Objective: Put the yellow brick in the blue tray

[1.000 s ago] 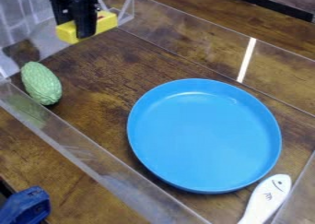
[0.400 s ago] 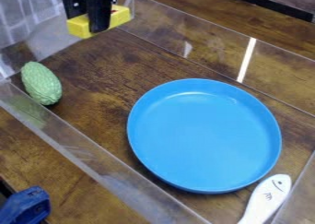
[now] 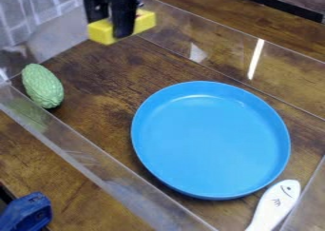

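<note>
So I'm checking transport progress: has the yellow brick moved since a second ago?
Yes. The yellow brick, held in the gripper, has shifted right, farther from the green vegetable.

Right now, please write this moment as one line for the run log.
claw: shut on yellow brick, lifted off table | blue tray: empty | green vegetable: left, untouched | step: carry brick to tray

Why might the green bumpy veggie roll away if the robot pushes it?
The green vegetable looks oval and rounded, so a nudge would probably make it roll or wobble instead of sliding straight. Its bumpy skin may grip the wooden table a little. It seems firm, so it likely keeps its shape.
</note>
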Available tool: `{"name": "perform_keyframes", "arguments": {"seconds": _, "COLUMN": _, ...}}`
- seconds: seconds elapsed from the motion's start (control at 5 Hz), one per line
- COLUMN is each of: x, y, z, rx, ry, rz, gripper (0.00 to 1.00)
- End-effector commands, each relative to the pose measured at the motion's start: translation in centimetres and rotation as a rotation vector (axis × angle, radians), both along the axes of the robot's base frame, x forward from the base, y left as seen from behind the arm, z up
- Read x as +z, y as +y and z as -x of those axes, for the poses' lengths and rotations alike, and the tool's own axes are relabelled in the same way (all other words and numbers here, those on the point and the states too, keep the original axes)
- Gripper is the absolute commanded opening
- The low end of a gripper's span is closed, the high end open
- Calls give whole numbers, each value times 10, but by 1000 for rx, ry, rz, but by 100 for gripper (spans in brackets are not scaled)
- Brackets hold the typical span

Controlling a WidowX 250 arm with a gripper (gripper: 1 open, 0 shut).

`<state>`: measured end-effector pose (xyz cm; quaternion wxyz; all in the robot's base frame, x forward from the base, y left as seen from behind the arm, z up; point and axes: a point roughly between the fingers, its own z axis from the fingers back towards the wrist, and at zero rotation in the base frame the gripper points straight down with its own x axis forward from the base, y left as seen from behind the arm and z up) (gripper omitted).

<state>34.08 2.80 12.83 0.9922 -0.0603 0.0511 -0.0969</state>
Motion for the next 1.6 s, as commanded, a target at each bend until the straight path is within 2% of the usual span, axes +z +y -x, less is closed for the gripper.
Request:
{"name": "perform_keyframes", "arguments": {"seconds": 0.0, "x": 34, "y": -30, "z": 9, "rx": -22, "ry": -76, "rz": 2, "gripper": 0}}
{"name": "perform_keyframes", "arguments": {"seconds": 0.4, "x": 33, "y": -78, "z": 42, "rx": -2, "ry": -53, "rz": 6, "gripper": 0}}
{"name": "perform_keyframes", "arguments": {"seconds": 0.6, "x": 31, "y": -88, "z": 47, "rx": -63, "ry": -49, "rz": 5, "gripper": 0}}
{"name": "perform_keyframes", "arguments": {"seconds": 0.8, "x": 28, "y": -84, "z": 48, "rx": -109, "ry": -44, "rz": -2, "gripper": 0}}
{"name": "perform_keyframes", "arguments": {"seconds": 1.2, "x": 8, "y": -88, "z": 38, "rx": -141, "ry": -36, "rz": -9, "gripper": 0}}
{"name": "perform_keyframes", "arguments": {"seconds": 1.4, "x": 5, "y": -95, "z": 30, "rx": -166, "ry": -38, "rz": -32, "gripper": 0}}
